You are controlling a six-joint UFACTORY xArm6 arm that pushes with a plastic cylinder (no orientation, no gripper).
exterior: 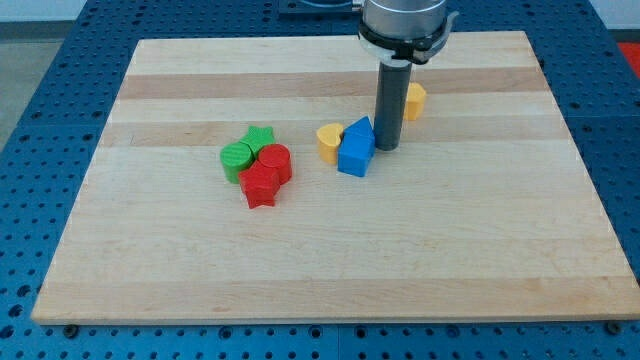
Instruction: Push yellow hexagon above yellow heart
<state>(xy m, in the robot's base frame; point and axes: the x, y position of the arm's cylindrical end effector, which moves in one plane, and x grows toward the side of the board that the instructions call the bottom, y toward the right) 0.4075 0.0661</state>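
Camera view: my tip [387, 148] rests on the worktop [330, 250], just right of the blue block [356, 148]; I have no hand, only the rod. The yellow hexagon [413, 100] sits partly hidden behind the rod, up and right of the yellow heart [329, 142]. It is higher already, but I judge a leftward push remains.
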